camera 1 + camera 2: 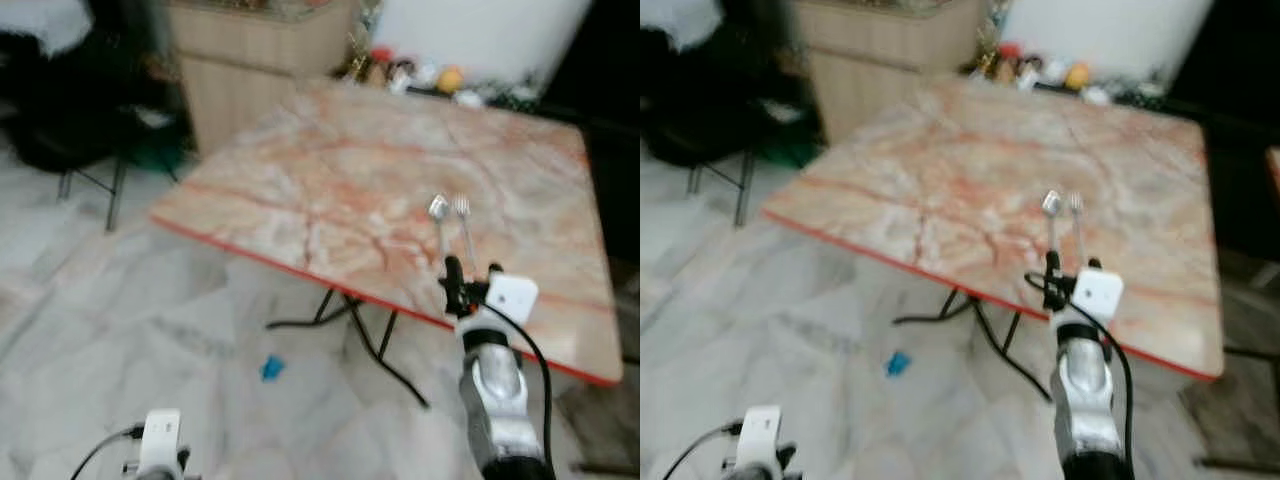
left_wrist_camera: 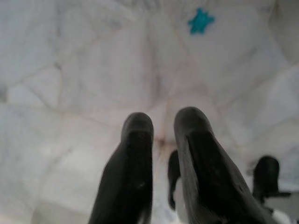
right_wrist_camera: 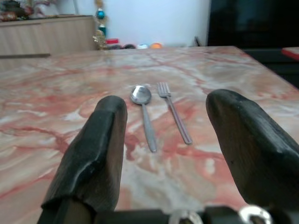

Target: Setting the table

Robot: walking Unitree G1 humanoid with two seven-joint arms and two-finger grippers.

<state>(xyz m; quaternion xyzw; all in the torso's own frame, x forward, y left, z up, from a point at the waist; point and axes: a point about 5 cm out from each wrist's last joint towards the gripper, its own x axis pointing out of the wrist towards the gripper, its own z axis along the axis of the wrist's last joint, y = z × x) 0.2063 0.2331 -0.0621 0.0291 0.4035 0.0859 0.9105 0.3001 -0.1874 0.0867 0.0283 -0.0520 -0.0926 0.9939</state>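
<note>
While the right arm reaches over the near edge of the marble-patterned surface [image 1: 330, 180], the right end effector [image 3: 166, 135] stands with its two black fingers [image 3: 100, 149] spread wide and nothing between them; neither finger touches any item; the spoon [image 3: 144, 112] and the fork [image 3: 173, 112] lie flat on the surface just ahead of the gap, side by side and parallel, close but apart, bowl and tines pointing away from the robot; in the head views the spoon is to the left of the fork, both near the surface's right front part. The left end effector [image 2: 161, 135] hangs low beside the robot above the pale marble floor [image 2: 84, 70]; its fingers stand narrowly apart and hold nothing; a small blue turtle-shaped object lies on the floor near the black folding legs [image 1: 355, 320] under the surface. At the far edge of the surface a row of small coloured items [image 1: 420, 75] sits against a white wall; a wooden cabinet [image 1: 255, 60] stands at the far left corner; the head views are blurred.
</note>
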